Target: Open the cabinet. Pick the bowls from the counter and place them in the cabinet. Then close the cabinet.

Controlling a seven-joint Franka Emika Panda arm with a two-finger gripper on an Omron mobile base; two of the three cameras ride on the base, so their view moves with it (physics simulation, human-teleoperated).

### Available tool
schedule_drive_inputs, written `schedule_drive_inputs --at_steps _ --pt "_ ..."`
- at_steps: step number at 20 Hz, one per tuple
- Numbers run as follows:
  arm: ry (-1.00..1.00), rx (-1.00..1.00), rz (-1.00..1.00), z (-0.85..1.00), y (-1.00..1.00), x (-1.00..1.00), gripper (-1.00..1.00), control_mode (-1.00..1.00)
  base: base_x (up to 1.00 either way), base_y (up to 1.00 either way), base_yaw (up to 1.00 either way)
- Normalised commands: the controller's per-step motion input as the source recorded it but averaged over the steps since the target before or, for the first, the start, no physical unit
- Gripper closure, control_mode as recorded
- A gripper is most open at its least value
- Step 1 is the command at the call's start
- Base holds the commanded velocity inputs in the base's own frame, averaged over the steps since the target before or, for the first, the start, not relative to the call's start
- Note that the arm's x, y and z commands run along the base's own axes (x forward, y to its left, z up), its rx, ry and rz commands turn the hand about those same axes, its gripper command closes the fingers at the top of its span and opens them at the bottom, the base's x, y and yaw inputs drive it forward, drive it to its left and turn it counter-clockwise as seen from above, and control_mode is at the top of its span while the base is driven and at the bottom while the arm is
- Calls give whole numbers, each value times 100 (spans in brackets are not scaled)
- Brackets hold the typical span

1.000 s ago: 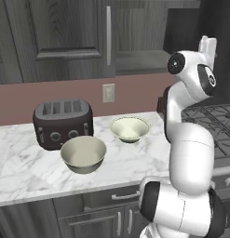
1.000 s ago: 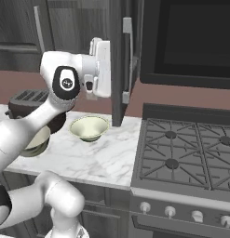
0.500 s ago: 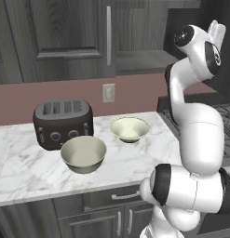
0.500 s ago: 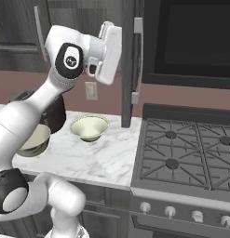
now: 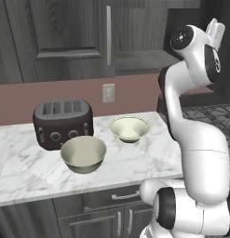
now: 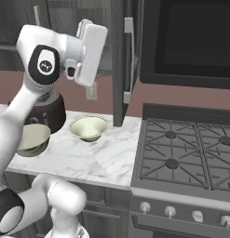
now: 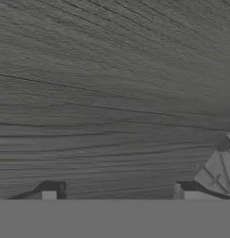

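Larger bowl [image 5: 83,154] at the marble bench [image 5: 135,167] front, smaller bowl [image 5: 129,128] behind it (both beside a dark toaster [image 5: 63,122]), end effector [image 7: 116,193] raised, fingers spread wide and empty, facing the cabinet [image 5: 65,37], right door [image 6: 118,60] swung open.

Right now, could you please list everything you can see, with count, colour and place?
cabinet: one, dark grey, on the wall; right door swung open
bowls: two, cream inside; larger in front of the toaster, smaller to its right
counter: one, white marble
toaster: one, dark, at the back of the counter
outlet: one, pale, on the wall
stove: one, black, right of the counter
gripper: open, facing wood grain
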Motion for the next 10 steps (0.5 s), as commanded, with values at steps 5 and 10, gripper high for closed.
schedule_drive_inputs --at_steps 5,10 --pt "-3 -13 1 23 77 -80 -100 -100 0 0 0" --pt "44 0 5 23 44 -58 -100 -100 0 0 0"
